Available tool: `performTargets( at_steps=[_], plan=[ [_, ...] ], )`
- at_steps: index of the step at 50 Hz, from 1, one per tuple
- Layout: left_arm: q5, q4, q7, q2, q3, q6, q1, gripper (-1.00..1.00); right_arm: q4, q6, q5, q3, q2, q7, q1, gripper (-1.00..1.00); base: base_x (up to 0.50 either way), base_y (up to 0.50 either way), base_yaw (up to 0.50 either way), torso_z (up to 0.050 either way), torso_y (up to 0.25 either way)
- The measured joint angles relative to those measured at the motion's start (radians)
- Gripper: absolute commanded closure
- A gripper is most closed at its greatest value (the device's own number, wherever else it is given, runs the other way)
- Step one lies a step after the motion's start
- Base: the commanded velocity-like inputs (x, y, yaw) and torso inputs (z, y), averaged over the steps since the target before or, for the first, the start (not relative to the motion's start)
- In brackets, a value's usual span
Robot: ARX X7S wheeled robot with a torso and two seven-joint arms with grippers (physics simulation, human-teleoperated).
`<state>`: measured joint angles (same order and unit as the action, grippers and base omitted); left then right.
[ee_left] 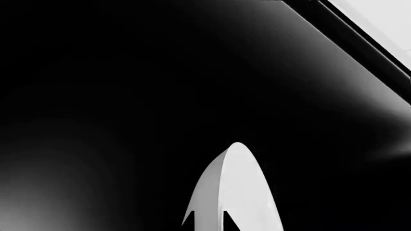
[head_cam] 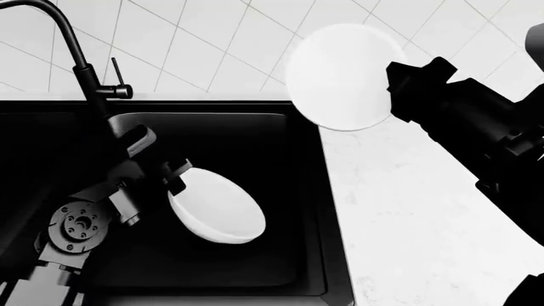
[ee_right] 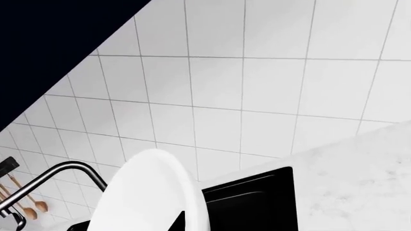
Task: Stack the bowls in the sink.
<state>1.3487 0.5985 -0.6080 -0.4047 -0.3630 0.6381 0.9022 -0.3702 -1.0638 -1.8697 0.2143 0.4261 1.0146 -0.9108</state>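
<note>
Bowls both clamped, left gripper (head_cam: 176, 183) one (head_cam: 216, 205) in sink (head_cam: 307, 191), right gripper (head_cam: 398, 89) other (head_cam: 342, 76) above counter (head_cam: 408, 210)

**Tech A:** Describe the supporting surface.

**Tech B:** The counter (head_cam: 408, 210) is white with faint marbling. It occupies the right side of the head view and meets a white tiled wall (head_cam: 213, 44) at the rear.

**Tech A:** What is set into it?

**Tech B:** The sink (head_cam: 289, 191), a matte black rectangular basin with rounded corners, is recessed at the left. Its right rim borders the bare counter.

**Tech A:** Fixtures?

**Tech B:** A tall black faucet (head_cam: 81, 60) rises at the sink's rear left, with a thin lever beside it.

**Tech A:** Does the right wrist view confirm this?

**Tech B:** Yes. It shows the marbled counter (ee_right: 359, 183) meeting the sink corner (ee_right: 250, 202) below the tiles.
</note>
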Motion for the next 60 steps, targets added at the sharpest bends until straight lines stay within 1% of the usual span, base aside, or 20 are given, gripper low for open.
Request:
performTargets(
  at_steps=[32, 40, 46, 47, 60],
  plan=[
    [-0.106, 0.170, 0.096, 0.051, -0.054, -0.042, 0.055, 1.00, -0.011, 0.023, -0.032, -0.007, 0.028, 0.016, 0.005, 1.00, 0.00, 0.00, 0.00, 0.000, 0.000],
    [-0.120, 0.172, 0.098, 0.051, -0.063, -0.041, 0.055, 1.00, -0.011, 0.029, -0.030, -0.006, 0.033, 0.010, 0.010, 1.00, 0.00, 0.00, 0.00, 0.000, 0.000],
    [-0.099, 0.133, 0.077, 0.040, -0.062, -0.030, 0.040, 1.00, -0.015, 0.034, -0.040, -0.006, 0.038, 0.013, 0.012, 1.00, 0.00, 0.00, 0.00, 0.000, 0.000],
    [-0.094, 0.123, 0.071, 0.037, -0.061, -0.028, 0.036, -1.00, -0.015, 0.035, -0.040, -0.006, 0.039, 0.013, 0.012, 1.00, 0.00, 0.00, 0.00, 0.000, 0.000],
    [-0.011, -0.098, -0.058, -0.030, -0.017, 0.010, -0.038, -1.00, -0.018, 0.045, -0.033, -0.017, 0.034, 0.005, 0.011, 1.00, 0.00, 0.00, 0.00, 0.001, 0.000]
  ],
)
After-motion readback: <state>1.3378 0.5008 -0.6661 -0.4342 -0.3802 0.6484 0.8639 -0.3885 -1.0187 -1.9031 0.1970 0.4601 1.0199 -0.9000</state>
